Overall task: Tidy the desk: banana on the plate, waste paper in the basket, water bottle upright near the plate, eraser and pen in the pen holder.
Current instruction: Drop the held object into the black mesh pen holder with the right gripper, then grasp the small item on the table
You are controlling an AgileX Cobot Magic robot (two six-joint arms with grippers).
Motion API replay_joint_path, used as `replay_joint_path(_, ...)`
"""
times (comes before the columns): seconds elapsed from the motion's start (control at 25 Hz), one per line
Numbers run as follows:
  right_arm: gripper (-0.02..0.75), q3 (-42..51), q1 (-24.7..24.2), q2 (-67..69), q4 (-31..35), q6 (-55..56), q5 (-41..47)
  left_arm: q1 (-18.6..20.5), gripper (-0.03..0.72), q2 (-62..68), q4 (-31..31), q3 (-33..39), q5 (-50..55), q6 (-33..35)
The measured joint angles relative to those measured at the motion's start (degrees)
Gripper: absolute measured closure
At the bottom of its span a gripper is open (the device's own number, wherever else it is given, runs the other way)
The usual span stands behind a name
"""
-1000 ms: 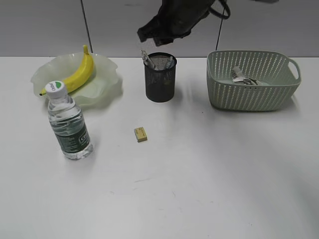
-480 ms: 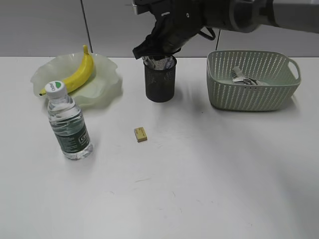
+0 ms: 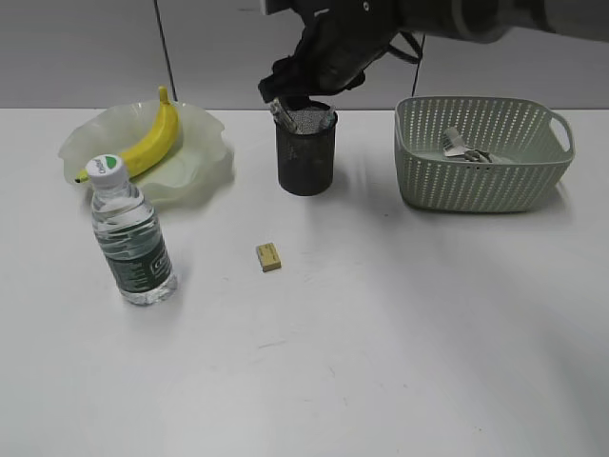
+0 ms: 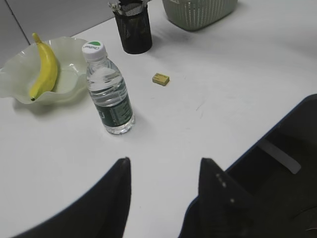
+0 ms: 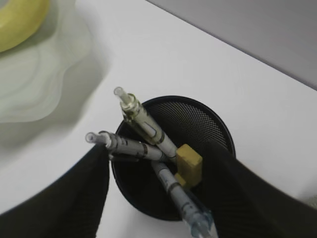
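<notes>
The right arm reaches in from the upper right, its pincer [image 5: 156,168] poised directly over the black mesh cup [image 3: 305,152], fingers spread wide to either side of the rim with a yellow eraser [image 5: 189,165] between them among the pens [image 5: 143,123], gripped by neither. The left pincer [image 4: 163,183] hangs half open and empty above the white counter [image 3: 381,333]. Another eraser [image 3: 269,257] lies beside the upright bottle [image 3: 129,238].

right hand [image 5: 156,171]: only two dark finger blurs at the lower corners of the wrist view, bases cut off
pen holder [image 3: 305,152]: rim behind the dark arm, exterior view
waste paper [image 3: 462,146]: half sunk behind the basket [image 3: 481,171] wall
basket, left wrist view: top edge crops it
banana [image 5: 17,20]: just a yellow sliver, upper left
</notes>
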Motion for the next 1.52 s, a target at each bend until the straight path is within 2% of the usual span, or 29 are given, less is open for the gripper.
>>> replay_joint_path(0.12, 0.253, 0.0, 0.0, -3.0, 0.0, 0.0, 5.7, 0.0, 0.350, 0.0, 0.0, 0.0, 0.0, 0.0)
replay_joint_path(0.44, 0.251, 0.0, 0.0, -13.4, 0.8, -0.6, 32.1, 0.0, 0.350, 0.0, 0.0, 0.0, 0.0, 0.0)
replay_joint_path(0.56, 0.251, 0.4, 0.0, -17.0, 1.7, -2.7, 38.8, 0.0, 0.350, 0.0, 0.0, 0.0, 0.0, 0.0)
replay_joint_path(0.88, 0.249, 11.9, 0.1, -32.3, 4.8, -3.8, 40.4, 0.0, 0.350, 0.0, 0.0, 0.0, 0.0, 0.0)
replay_joint_path(1.32, 0.249, 44.0, 0.1, -63.9, 6.0, -4.0, 40.6, 0.0, 0.351, 0.0, 0.0, 0.0, 0.0, 0.0)
replay_joint_path(1.52, 0.249, 56.5, 0.1, -79.6, 10.0, -4.0, 40.7, 0.0, 0.352, 0.0, 0.0, 0.0, 0.0, 0.0)
